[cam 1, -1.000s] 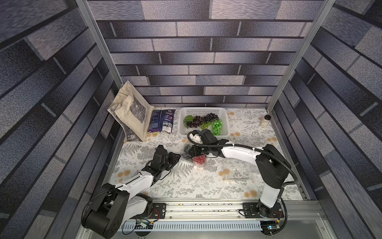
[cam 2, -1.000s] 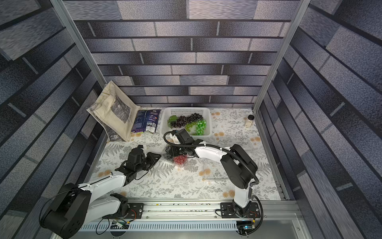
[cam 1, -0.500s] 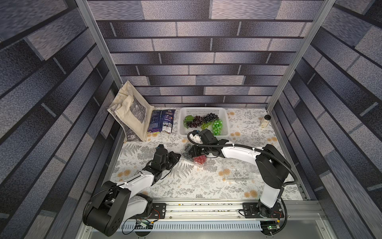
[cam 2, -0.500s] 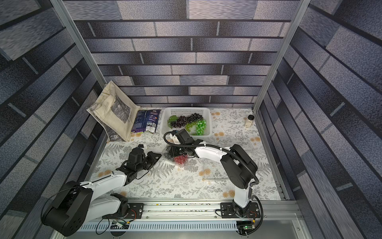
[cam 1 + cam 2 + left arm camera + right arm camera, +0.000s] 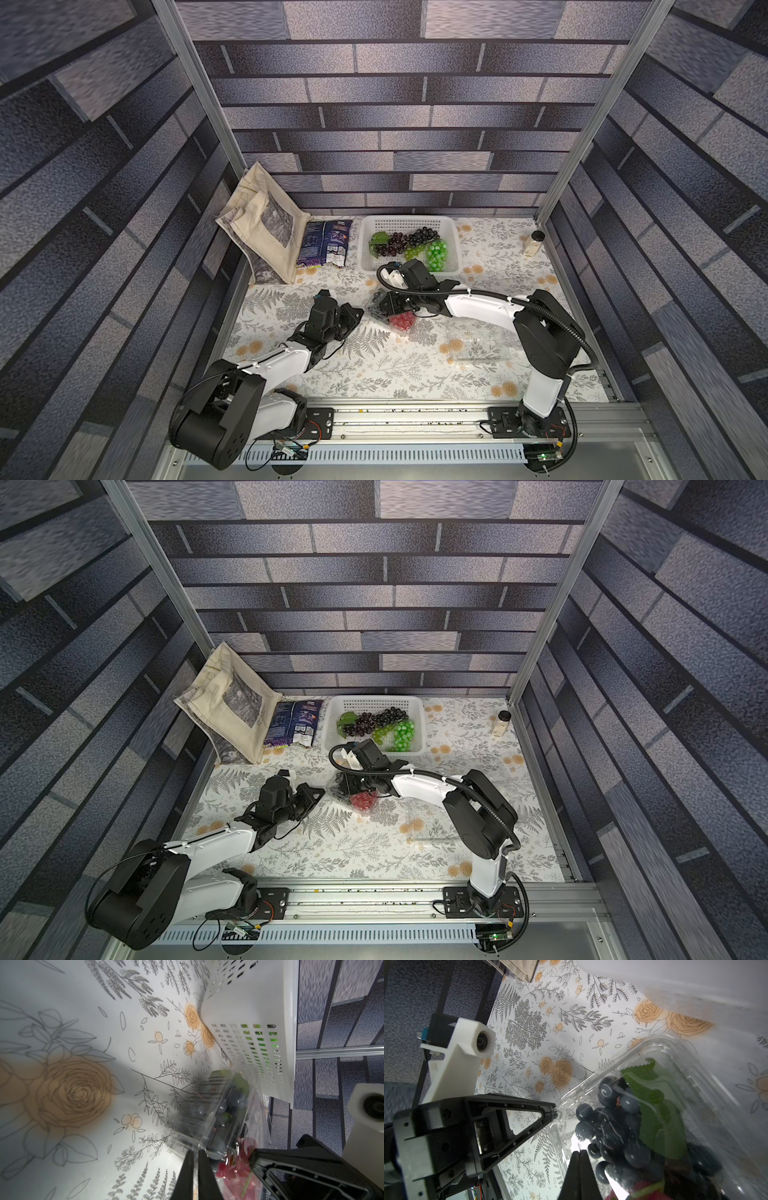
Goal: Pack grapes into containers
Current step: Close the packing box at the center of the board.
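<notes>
The left pincer (image 5: 554, 1111) is pressed together on the corner rim of a clear plastic hinged clamshell punnet (image 5: 685, 1076), which lies on the flower-printed bench (image 5: 571, 1028). The right pincer (image 5: 579, 1153) is pressed together too, its tips over the punnet's dark grapes; whether plastic sits between them is unclear. Inside the punnet lie dark purple-black grapes (image 5: 612, 1126) with a green leaf (image 5: 658, 1109), and red grapes (image 5: 402, 322). Just beyond stands a white perforated plastic basket (image 5: 454, 237) holding more grape bunches (image 5: 415, 245).

My table (image 5: 374, 374) is white, printed with grey ferns and orange roses; the basket (image 5: 409, 219) is white, its grapes (image 5: 409, 239) purple-black and green (red grapes (image 5: 402, 321) show through the clear container (image 5: 664, 1049)).
</notes>
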Available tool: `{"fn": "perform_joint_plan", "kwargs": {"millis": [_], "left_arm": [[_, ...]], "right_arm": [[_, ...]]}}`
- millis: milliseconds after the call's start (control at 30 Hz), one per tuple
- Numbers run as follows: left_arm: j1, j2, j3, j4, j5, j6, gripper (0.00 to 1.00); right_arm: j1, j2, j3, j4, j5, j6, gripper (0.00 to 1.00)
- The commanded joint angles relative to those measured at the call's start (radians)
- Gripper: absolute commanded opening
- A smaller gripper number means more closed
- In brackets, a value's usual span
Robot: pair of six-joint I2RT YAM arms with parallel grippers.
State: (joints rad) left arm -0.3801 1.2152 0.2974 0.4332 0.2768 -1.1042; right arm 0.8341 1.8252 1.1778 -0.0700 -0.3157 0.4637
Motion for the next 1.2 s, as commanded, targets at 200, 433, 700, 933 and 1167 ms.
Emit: {"fn": "perform_joint_plan", "kwargs": {"millis": [200,433,700,933,1167], "left_arm": [[0.001,-0.149,0.028,-0.243,-0.048,0.035,0.4],[0.01,-0.268,0.075,-0.417,-0.066,0.088,0.62],[0.0,-0.318,0.152,-0.539,-0.048,0.154,0.74],[-0.002,-0.369,0.184,-0.61,-0.048,0.17,0.75],[0.001,-0.419,0.194,-0.669,-0.063,0.173,0.76]], "right_arm": [[-0.004,-0.101,-0.019,-0.035,0.03,-0.012,0.06],[-0.042,-0.282,-0.102,-0.124,0.079,0.003,0.58],[-0.062,-0.396,-0.26,-0.24,0.154,0.033,0.71],[-0.091,-0.384,-0.321,-0.171,0.143,0.05,0.75],[-0.115,-0.282,-0.284,-0.073,0.103,0.02,0.9]]}}
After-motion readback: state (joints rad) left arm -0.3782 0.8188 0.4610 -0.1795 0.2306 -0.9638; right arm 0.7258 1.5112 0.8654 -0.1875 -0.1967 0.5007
